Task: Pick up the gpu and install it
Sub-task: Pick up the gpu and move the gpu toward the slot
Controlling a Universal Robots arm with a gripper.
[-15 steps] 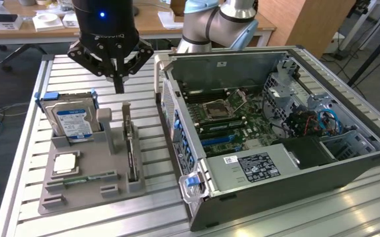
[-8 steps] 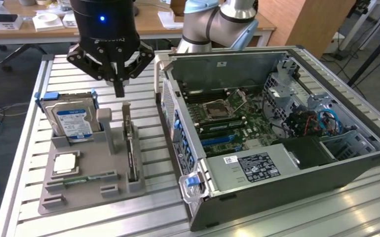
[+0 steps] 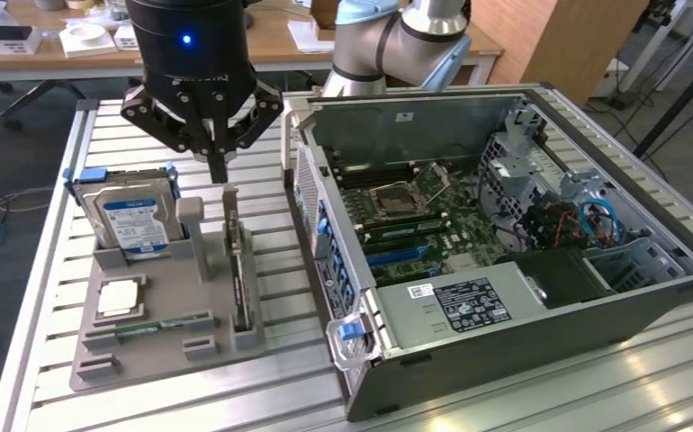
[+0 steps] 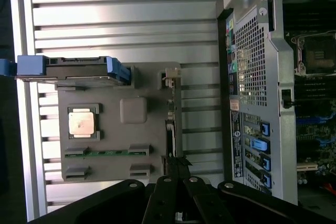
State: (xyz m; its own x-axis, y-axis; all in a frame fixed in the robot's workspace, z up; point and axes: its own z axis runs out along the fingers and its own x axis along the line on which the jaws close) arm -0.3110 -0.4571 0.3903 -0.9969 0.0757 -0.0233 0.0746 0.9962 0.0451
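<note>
Hovering above the gpu (image 3: 239, 270), the end effector (image 3: 218, 171) is empty, fingers pinched together. Approach step, I'd say; grasping calls for parting them astride its edge.

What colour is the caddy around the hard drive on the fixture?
The caddy is blue, clearest in the wrist view.

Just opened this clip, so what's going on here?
The robot arm's gripper hangs over a grey parts holder on the table, right above the gpu, which stands on edge in its slot. The card is not yet lifted out. On the exterior view's right, the computer case lies open beside the holder.
</note>
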